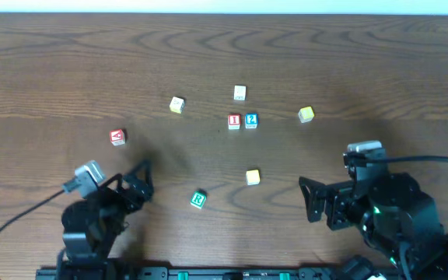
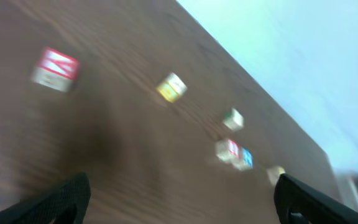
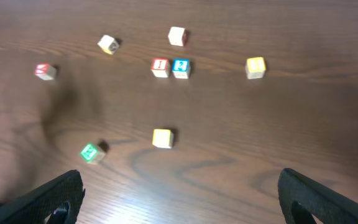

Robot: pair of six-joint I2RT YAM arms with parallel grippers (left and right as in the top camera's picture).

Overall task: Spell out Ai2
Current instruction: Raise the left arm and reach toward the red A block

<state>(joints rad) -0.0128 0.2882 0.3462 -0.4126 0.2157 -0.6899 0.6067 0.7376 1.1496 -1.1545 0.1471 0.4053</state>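
**A cube not yet joined to i2**

Brown wood-grain desk (image 1: 348, 62). At its near edge, left tool (image 1: 145, 180) and right tool (image 1: 308, 201), both with fingers apart, empty. Mid-desk, red-faced wooden i cube (image 1: 234, 120) touches blue-faced wooden 2 cube (image 1: 251, 120). The red-faced wooden A cube (image 1: 117, 137) lies well apart, to the left. Likely next: left tool fetches it and sets it just left of the i.

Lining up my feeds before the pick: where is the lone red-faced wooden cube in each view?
Overhead: the lone red-faced wooden cube sits left of centre.
Left wrist: upper left, blurred.
Right wrist: upper left.
Shared landmark: the touching red and blue cube pair.
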